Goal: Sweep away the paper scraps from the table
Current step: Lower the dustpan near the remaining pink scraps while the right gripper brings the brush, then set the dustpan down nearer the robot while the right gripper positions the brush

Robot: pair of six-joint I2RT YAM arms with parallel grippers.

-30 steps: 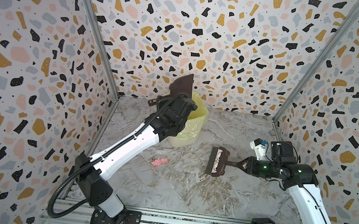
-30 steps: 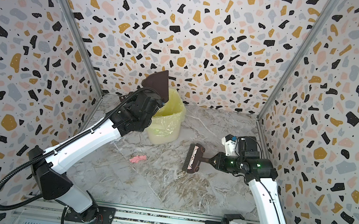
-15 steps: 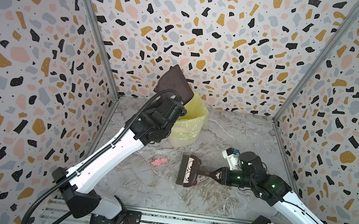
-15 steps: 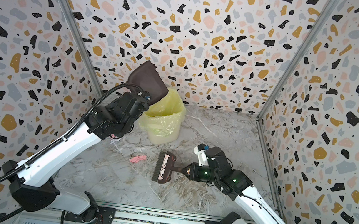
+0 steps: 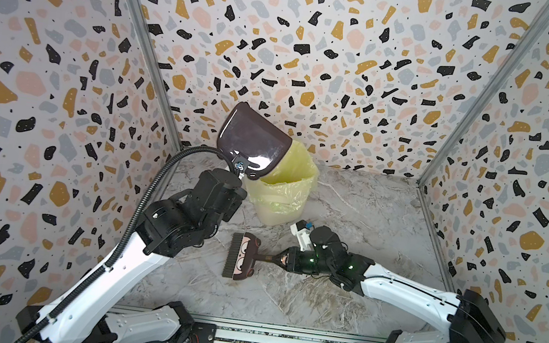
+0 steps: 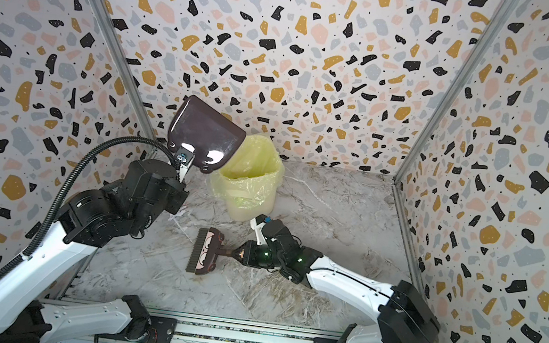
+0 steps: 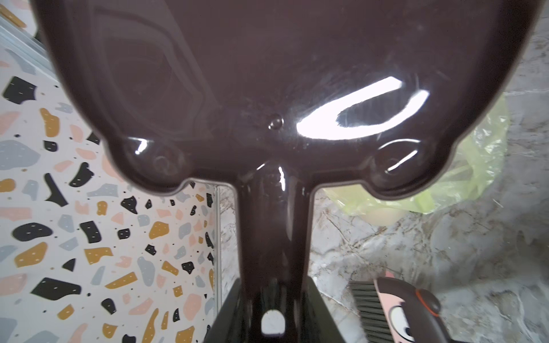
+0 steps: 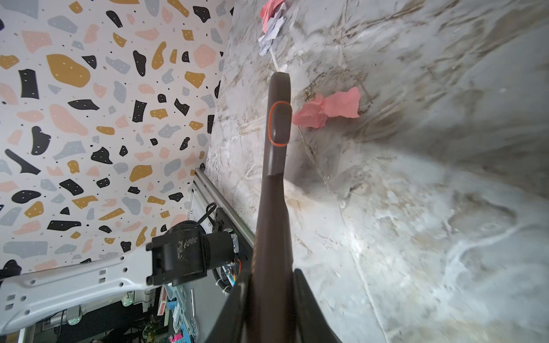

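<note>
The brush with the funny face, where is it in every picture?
In a top view: brush just below the middle, in front of the yellow bin.
In a top view: brush left of the middle, in front of that bin.
Left wrist: in a corner, beside the dustpan handle.
Right wrist: seen from behind, through the middle, near a pink scrap.
Shared landmark: the marble table.

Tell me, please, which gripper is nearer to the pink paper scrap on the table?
Right. The right gripper holds the brush, whose head is right beside the pink scrap; the left gripper is raised by the bin, holding the dustpan.
</note>
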